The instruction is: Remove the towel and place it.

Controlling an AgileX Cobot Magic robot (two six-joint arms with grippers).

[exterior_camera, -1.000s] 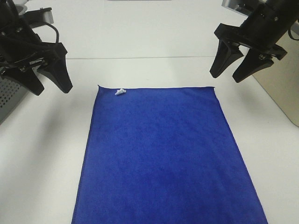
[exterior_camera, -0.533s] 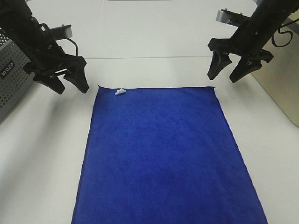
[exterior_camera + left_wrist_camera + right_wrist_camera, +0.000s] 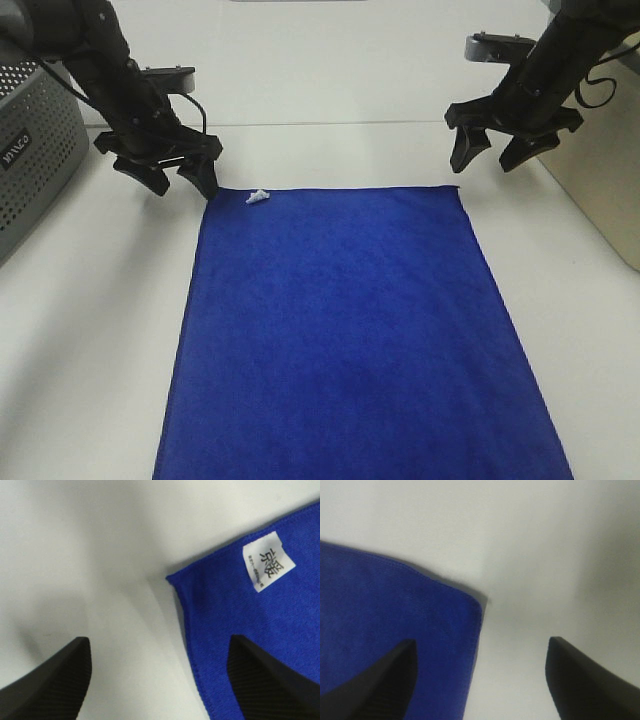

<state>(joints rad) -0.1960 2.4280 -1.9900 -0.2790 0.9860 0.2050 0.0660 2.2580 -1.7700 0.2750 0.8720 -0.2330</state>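
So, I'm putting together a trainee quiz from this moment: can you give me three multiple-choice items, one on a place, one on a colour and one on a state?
1. Where on the towel is the white tag?
A) at the far corner beside the left pincer
B) at the near edge
C) in the middle

2. What colour is the towel?
A) red
B) royal blue
C) grey

3. How does the right pincer stand?
A) open, holding nothing
B) shut on the towel
C) shut on the tag

Answers:
1 A, the tag lies just inside the corner next to the left pincer.
2 B, the cloth is deep blue in every view.
3 A, its wrist view shows the fingers wide apart, clamping nothing.
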